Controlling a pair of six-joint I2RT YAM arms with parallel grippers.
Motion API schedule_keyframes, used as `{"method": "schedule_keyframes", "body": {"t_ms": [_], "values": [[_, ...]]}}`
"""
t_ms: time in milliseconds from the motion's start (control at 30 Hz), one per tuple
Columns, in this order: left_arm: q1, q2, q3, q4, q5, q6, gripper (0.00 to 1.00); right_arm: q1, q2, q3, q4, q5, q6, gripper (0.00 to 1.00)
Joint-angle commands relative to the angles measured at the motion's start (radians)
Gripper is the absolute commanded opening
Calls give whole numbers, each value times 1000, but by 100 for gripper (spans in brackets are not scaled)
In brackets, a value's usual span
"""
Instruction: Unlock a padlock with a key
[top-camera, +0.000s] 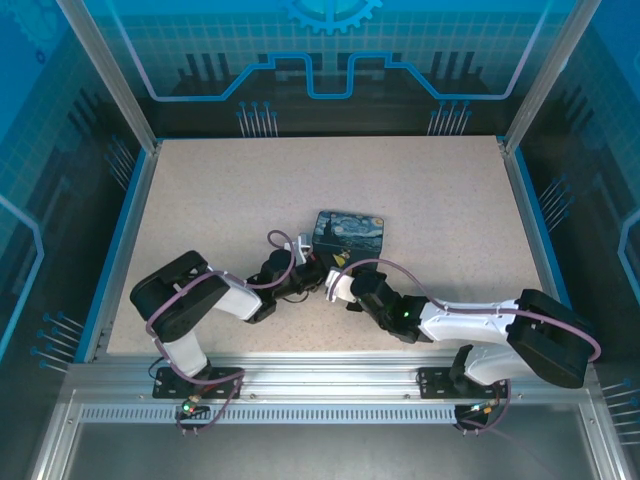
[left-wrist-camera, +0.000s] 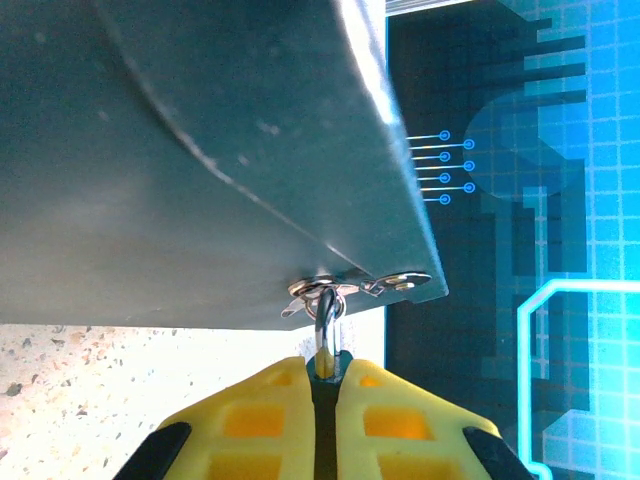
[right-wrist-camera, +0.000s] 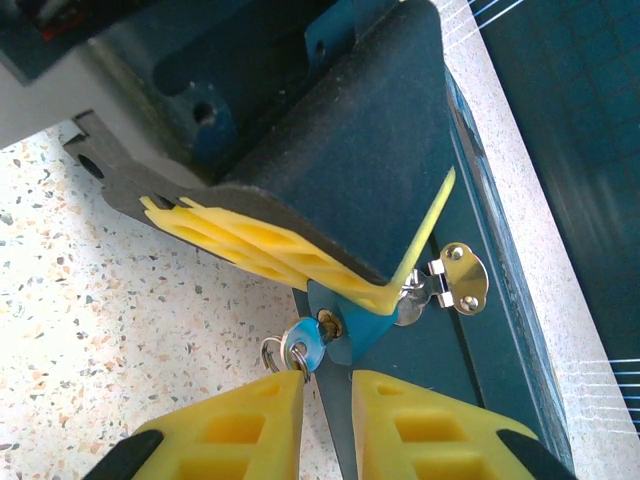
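Observation:
The padlock, small and teal-dark, hangs by its metal shackle from the hasp of the painted tin. My left gripper is shut on the padlock body, and its yellow fingers also show in the right wrist view. The key, on a small ring, sits in the keyhole on the padlock's underside. My right gripper stands just below with a narrow gap between its jaws. The key's head lies at the tip of its left finger, not between the fingers. In the top view both grippers meet at the tin's near-left corner.
The tin stands flat on the speckled table, its dark teal front facing the grippers. Blue enclosure walls and aluminium posts ring the table. Both arms crowd the near middle, with bare tabletop behind and beside the tin.

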Motion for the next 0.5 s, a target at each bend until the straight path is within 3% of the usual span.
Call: {"method": "schedule_keyframes", "body": {"t_ms": [0,233,467], "values": [[1,-32,1,50,1,-18,1,-8,13,30,39,-17,19,21],[1,-33,-2,56,1,-21,1,-8,5,16,55,-32,10,22],[2,-29,-9,67,-12,-54,1,-23,-104,-69,117,-95,-55,23]]}}
